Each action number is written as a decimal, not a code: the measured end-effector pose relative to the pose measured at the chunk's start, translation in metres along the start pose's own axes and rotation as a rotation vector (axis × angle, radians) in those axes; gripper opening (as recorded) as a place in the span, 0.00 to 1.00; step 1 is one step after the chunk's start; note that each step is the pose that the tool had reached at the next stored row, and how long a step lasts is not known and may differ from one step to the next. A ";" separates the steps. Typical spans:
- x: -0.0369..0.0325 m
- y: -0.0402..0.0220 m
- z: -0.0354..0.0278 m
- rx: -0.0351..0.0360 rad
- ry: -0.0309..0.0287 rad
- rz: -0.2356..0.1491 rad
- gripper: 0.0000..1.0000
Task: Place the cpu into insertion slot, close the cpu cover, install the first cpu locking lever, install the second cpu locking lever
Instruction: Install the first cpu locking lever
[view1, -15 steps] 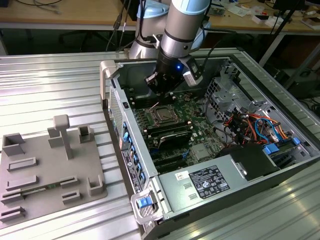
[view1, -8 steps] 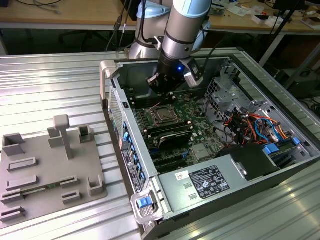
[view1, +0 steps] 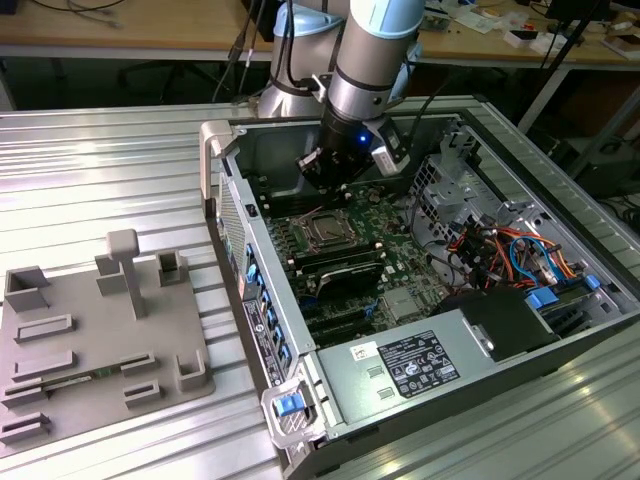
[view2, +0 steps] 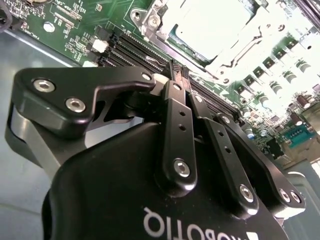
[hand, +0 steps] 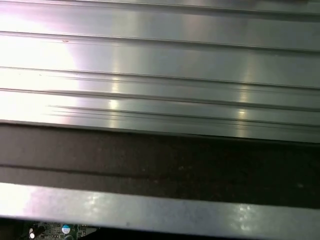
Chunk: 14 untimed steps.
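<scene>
The arm (view1: 365, 50) comes down from the far side of the desk (view1: 120, 170) into the open computer case (view1: 420, 290), its silver-and-grey wrist pointing almost straight down so that the black gripper (view1: 325, 172) hangs over the upper part of the green motherboard (view1: 390, 250). In the exterior view the gripper sits just above and slightly beyond the cpu socket, near but apart from it, with a small blue light glowing on the wrist. In the second wrist view the gripper (view2: 179, 75) has its two black fingers (view2: 176, 107) drawn together with no gap at the tips, and nothing is held between them.

The cpu (view2: 210, 22) lies flat in the socket — a pale, dull metal square, washed bright by glare in the second wrist view. The cpu cover (view2: 165, 27), a thin shiny frame, lies around it, with the chip showing through its open window; in the exterior view the cpu (view1: 328, 230) shows as a small grey square ringed by the cover (view1: 309, 238). Whether the locking levers are latched cannot be told.

To the exterior view's left, a grey fixture plate (view1: 95, 340) with raised blocks rests on the desk, well apart from the case. The first wrist view shows ribbed aluminium surface (hand: 160, 75) and a case edge (hand: 160, 210).
</scene>
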<state>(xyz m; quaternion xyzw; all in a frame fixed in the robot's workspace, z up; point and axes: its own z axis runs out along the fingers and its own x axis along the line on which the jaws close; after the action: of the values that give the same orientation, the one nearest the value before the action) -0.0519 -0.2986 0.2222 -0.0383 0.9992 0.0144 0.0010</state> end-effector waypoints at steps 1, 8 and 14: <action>-0.0012 -0.0001 0.0011 0.0003 -0.0005 0.000 0.11; -0.0043 -0.0004 0.0031 0.0039 -0.0093 0.000 0.11; -0.0066 -0.0007 0.0058 0.0040 -0.0098 0.007 0.11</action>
<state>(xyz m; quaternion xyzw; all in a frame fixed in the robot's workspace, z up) -0.0453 -0.2986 0.2164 -0.0348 0.9993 0.0126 0.0059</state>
